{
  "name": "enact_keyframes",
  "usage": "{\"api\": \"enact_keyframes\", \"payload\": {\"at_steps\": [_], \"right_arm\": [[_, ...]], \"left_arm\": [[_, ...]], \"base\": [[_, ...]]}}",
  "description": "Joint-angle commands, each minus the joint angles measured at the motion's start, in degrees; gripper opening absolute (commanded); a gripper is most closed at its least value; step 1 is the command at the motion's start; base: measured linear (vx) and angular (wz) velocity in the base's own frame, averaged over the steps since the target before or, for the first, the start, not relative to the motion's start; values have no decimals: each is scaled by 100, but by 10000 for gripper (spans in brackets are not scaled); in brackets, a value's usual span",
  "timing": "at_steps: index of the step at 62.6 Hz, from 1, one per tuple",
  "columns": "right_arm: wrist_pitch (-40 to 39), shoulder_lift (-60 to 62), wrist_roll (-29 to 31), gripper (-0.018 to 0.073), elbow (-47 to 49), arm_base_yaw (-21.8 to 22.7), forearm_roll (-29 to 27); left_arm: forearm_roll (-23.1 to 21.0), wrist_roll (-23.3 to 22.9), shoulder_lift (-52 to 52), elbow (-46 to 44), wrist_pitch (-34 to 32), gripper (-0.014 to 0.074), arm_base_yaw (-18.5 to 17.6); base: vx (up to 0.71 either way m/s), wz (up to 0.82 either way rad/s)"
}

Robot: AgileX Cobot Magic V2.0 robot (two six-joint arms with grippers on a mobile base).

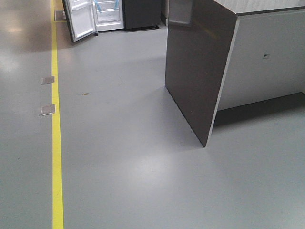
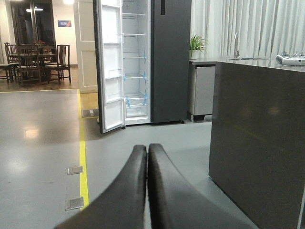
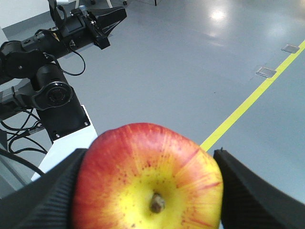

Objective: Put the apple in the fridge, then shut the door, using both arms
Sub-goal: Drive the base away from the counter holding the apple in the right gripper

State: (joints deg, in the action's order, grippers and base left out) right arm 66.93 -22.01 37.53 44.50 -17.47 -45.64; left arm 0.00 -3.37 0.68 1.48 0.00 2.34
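My right gripper (image 3: pixel 150 156) is shut on the apple (image 3: pixel 147 181), red with a yellow patch around the stem, which fills the lower right wrist view between the two black pads. My left gripper (image 2: pixel 147 149) is shut and empty, held above the floor and pointing at the fridge (image 2: pixel 164 57). The fridge stands some way off with its door (image 2: pixel 108 71) swung open to the left, showing white shelves with blue tape. In the front view the fridge (image 1: pixel 142 12) and its open door (image 1: pixel 80 21) are at the far top left. The left arm (image 3: pixel 52 52) also shows in the right wrist view.
A dark-panelled grey counter unit (image 1: pixel 200 71) stands on the right, also close on the right in the left wrist view (image 2: pixel 257 143). A yellow floor line (image 1: pixel 57 143) with two metal floor plates (image 1: pixel 47 110) runs along the left. A dining table and chairs (image 2: pixel 33 62) are at the far left.
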Motion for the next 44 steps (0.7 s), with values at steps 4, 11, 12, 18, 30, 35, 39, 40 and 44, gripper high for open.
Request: {"api": "enact_keyframes", "payload": {"at_steps": [4,11,12,18,30,35,39,40,44], "right_arm": [[-311,-61,29,419,167,14,-291],[-311,-61,29,419,167,14,-291],[-311,-61,29,419,167,14,-291],[-311,-61,29,419,167,14,-291],[-311,-61,29,419,167,14,-291],[-311,-61,29,419,167,14,-291],[-311,-61,29,419,167,14,-291],[-311,-61,29,419,167,14,-291],[-306,-55,29,419,167,14,-297]], "left_arm": [[-68,-55,85,123,-441,-6,-11],[-68,-55,85,123,-441,-6,-11],[-68,-55,85,123,-441,-6,-11],[-68,-55,85,123,-441,-6,-11],[-68,-55,85,123,-441,-6,-11],[-68,-55,85,123,-441,-6,-11],[-68,-55,85,123,-441,-6,-11],[-68,-55,85,123,-441,-6,-11],[-68,-55,85,123,-441,-6,-11]], "base": [[13,0],[15,0],[15,-1],[15,-1],[17,0],[19,2],[19,1],[19,1],[20,2]]}}
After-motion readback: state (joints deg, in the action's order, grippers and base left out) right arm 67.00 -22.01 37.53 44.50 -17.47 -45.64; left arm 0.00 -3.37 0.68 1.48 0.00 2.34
